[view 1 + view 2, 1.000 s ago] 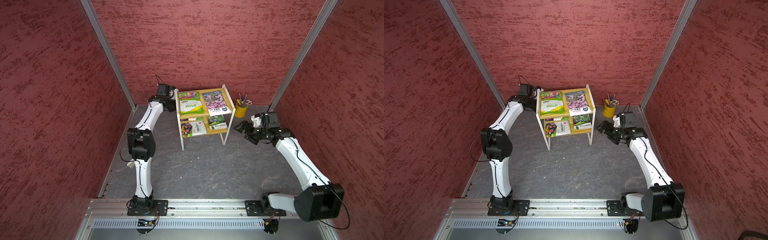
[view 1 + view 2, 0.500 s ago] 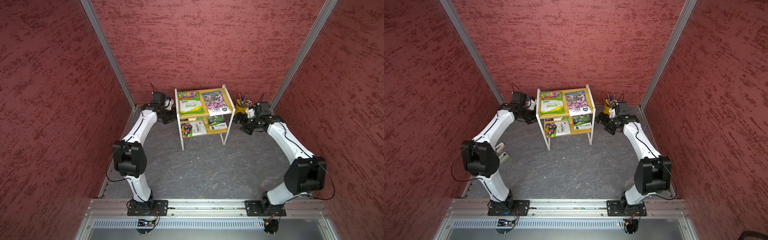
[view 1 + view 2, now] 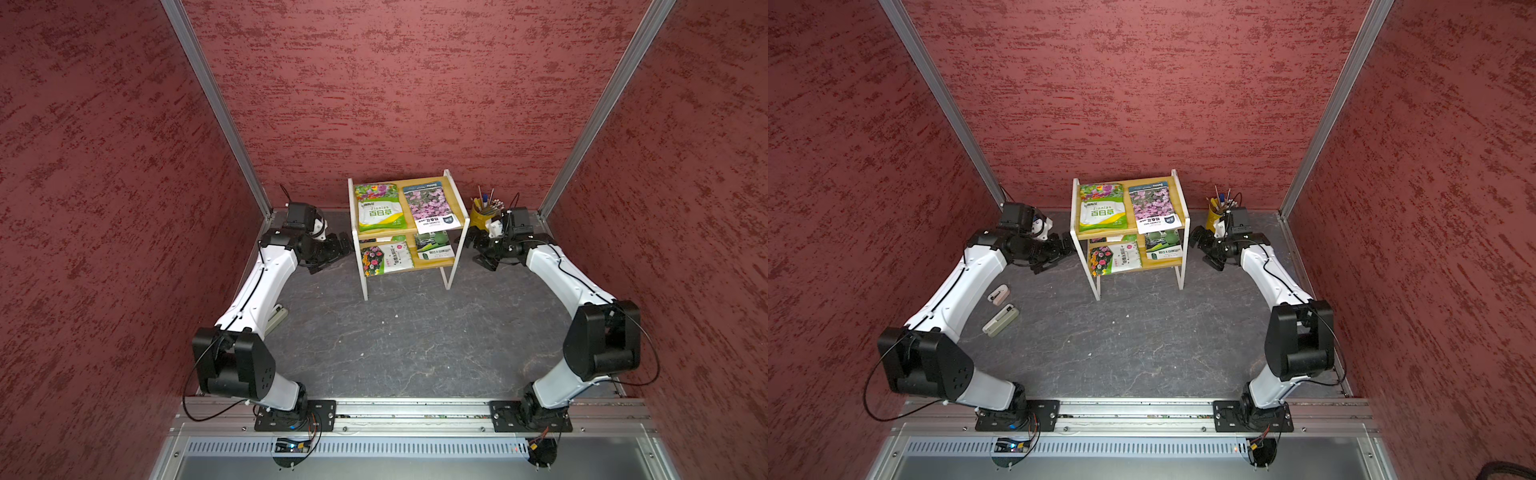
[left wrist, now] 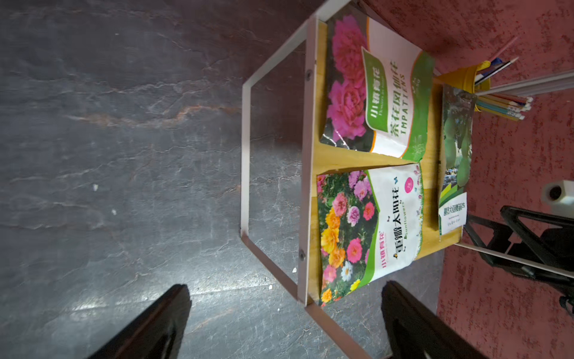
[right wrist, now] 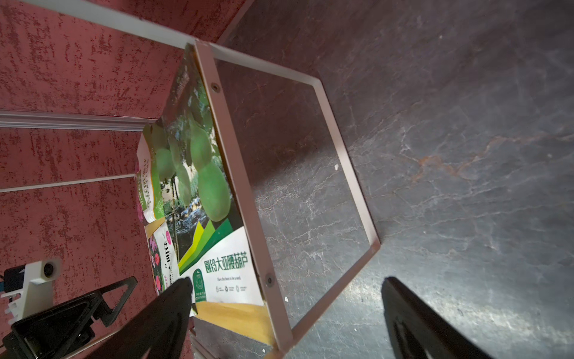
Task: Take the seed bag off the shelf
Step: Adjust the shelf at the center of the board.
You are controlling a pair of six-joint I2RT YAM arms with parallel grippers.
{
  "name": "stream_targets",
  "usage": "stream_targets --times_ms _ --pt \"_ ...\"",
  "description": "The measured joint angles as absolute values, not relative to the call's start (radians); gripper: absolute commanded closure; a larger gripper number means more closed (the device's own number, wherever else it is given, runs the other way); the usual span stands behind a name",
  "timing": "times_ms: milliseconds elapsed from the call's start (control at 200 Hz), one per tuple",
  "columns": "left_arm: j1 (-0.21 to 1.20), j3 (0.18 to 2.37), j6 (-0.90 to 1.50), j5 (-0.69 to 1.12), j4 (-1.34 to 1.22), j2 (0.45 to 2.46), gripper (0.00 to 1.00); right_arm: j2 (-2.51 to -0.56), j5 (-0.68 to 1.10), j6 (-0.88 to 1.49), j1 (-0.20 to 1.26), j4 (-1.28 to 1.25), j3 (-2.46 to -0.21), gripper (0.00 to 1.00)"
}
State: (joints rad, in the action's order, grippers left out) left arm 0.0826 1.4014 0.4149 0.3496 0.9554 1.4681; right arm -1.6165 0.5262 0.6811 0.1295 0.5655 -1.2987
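Observation:
The shelf (image 3: 365, 282) stands at the back of the floor, with several seed bags lying flat on its two boards. A green zinnia bag (image 3: 379, 208) and a purple-flower bag (image 3: 430, 208) are on top. On the lower board lie a sunflower bag (image 4: 372, 223), an impatiens bag (image 4: 382, 93) and a gourd bag (image 5: 202, 186). My left gripper (image 3: 343, 247) (image 4: 285, 286) is open beside the shelf's left side at lower-board height, holding nothing. My right gripper (image 3: 471, 245) (image 5: 287, 281) is open at the shelf's right side, one finger near the gourd bag's corner.
A yellow pencil cup (image 3: 484, 212) stands just right of the shelf, behind my right wrist. Two small beige cases (image 3: 1000, 320) (image 3: 998, 294) lie on the floor under my left arm. Red walls close in at the back and on both sides.
My left gripper has come toward me along the shelf's left side. My right gripper has moved in toward the shelf's right side. Both stay open.

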Motion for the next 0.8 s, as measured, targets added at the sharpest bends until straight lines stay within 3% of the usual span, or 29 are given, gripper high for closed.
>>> stream_targets --times_ms 556,802 --pt "0.082 1.502 0.542 0.131 1.259 1.195 0.00 -1.514 0.432 0.753 0.224 0.533 -1.190 0.02" --pt "0.258 1.705 0.542 0.004 1.307 1.174 0.00 -1.513 0.303 0.717 0.212 0.669 -1.216 0.01"
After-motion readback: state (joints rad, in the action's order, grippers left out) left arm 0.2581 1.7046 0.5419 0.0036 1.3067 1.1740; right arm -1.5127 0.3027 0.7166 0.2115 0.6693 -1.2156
